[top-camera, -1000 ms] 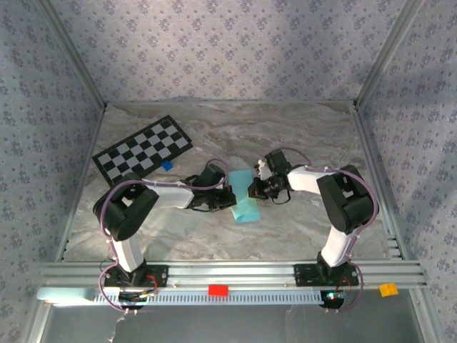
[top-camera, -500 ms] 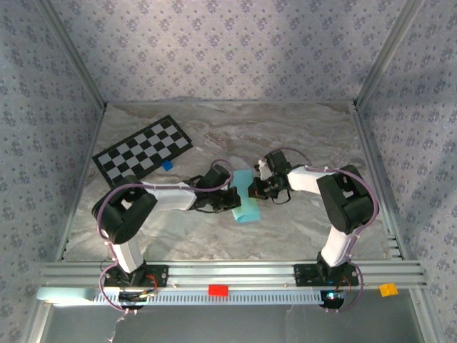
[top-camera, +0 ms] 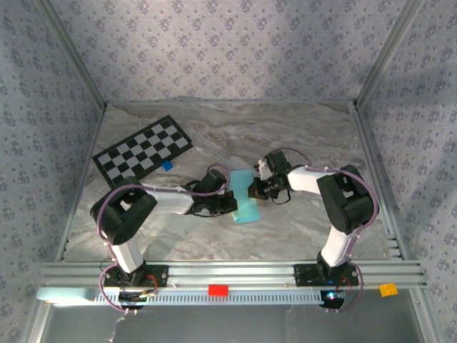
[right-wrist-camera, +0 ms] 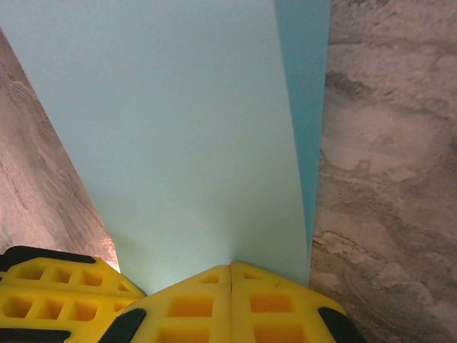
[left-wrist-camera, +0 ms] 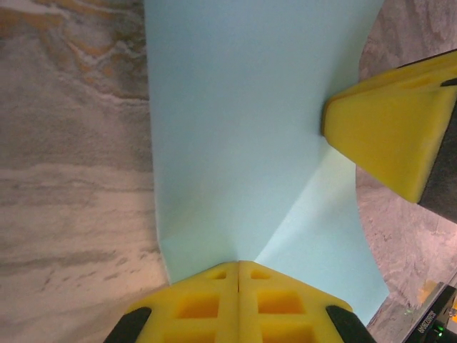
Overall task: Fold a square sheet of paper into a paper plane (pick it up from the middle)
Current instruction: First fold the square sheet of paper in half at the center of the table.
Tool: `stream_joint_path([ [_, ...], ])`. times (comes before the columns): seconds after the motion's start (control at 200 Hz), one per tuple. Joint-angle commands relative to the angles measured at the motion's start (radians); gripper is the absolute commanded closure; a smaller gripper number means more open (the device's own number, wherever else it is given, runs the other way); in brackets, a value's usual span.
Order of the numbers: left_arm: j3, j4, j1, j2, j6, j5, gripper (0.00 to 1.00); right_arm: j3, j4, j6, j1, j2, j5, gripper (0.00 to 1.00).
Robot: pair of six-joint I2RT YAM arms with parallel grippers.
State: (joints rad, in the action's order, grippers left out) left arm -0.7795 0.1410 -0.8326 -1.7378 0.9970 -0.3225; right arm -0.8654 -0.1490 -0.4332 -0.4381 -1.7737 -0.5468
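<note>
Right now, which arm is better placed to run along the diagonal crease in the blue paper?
Left, probably. The left fingers, shut, sit at the near end of the diagonal crease in the folded blue paper, lined up to slide along it; the right fingers rest at the far end.

Table top (top-camera: 300, 132): grey-beige marble pattern, darker veins running across.
Checkerboard card (top-camera: 143, 152): black-and-white squares, flat on table, far left, turned at an angle to table edges.
Blue block (top-camera: 167, 165): tiny, dark blue, just beside card's near edge, toward its right end.
Walls (top-camera: 228, 50): pale wallpaper, small repeating floral motif, on three sides.
Frame rails (top-camera: 228, 271): aluminium, along near table edge.
Red tag (top-camera: 218, 290): small rectangle below rails, about centre.
Orange tag (top-camera: 388, 289): below rails, right end.
</note>
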Motion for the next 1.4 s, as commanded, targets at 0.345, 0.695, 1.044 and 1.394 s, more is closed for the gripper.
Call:
stream_joint_path([
  [0.345, 0.031, 0.052, -0.018, 0.017, 0.036, -0.048, 0.97, 0.063, -0.123, 0.002, 0.021, -0.066, 0.185, 1.00],
  [0.695, 0.137, 0.042, -0.036, 0.009, 0.040, 0.003, 0.99, 0.071, -0.122, -0.001, 0.023, -0.062, 0.188, 1.00],
  [1.044, 0.009, -0.020, -0.043, 0.110, 0.025, -0.029, 0.95, 0.075, -0.122, -0.001, 0.022, -0.057, 0.190, 1.00],
  [1.394, 0.137, 0.040, -0.057, 0.030, 0.051, -0.032, 0.96, 0.078, -0.114, -0.010, 0.022, -0.062, 0.186, 1.00],
])
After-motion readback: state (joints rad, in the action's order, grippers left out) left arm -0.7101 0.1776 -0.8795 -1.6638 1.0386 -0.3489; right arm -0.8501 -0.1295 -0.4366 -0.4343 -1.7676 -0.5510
